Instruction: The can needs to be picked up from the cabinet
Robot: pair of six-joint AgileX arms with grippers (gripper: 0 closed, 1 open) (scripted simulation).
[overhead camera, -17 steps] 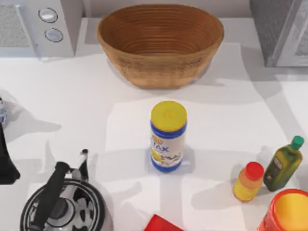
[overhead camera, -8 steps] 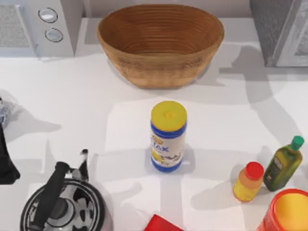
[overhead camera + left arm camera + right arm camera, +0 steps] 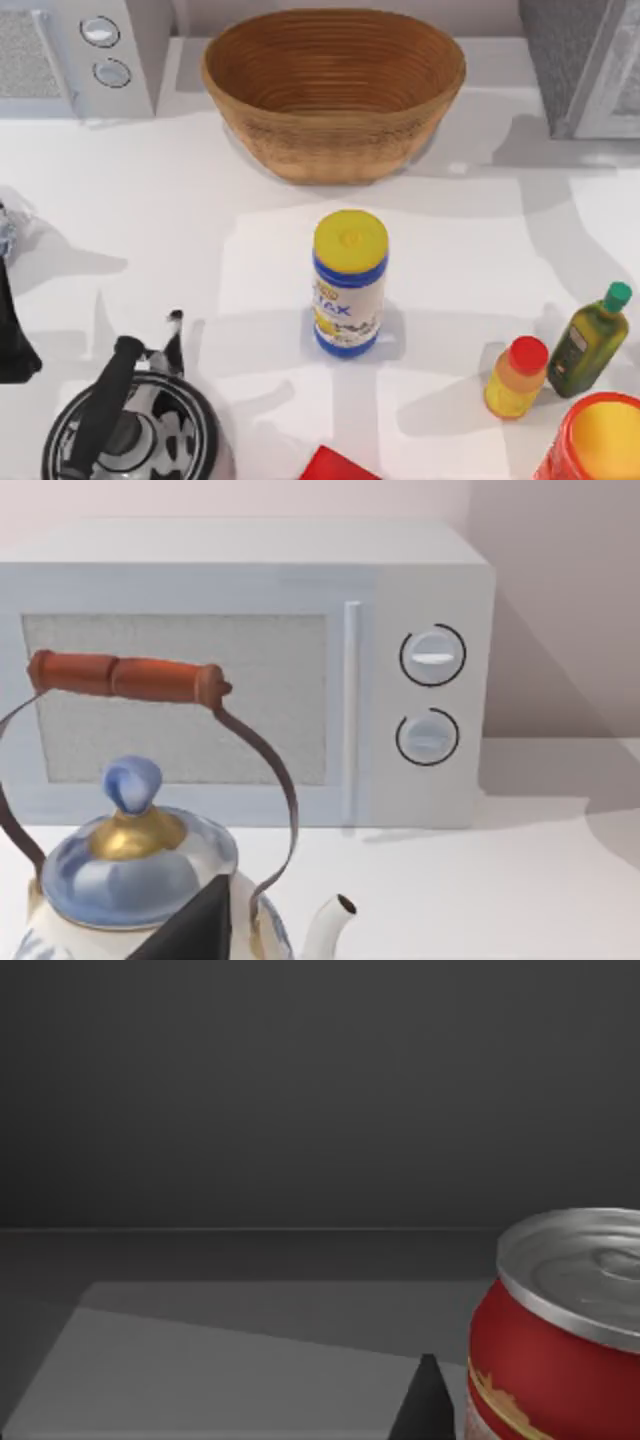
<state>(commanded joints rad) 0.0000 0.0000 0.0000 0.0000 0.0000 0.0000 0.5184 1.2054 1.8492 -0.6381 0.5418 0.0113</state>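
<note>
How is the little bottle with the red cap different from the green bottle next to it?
The red-capped bottle is yellow-orange, short and round; the green bottle is dark olive, taller and slimmer. The red-capped bottle's cap is wide and red; the green bottle's cap is small and green. Both stand upright, side by side, at the table's right.

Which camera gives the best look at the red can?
The right wrist view: the red can stands close up, with its silver lid and red side, on a dim cabinet floor. The top view shows the cabinet's outside; the left wrist view faces a microwave and a kettle.
</note>
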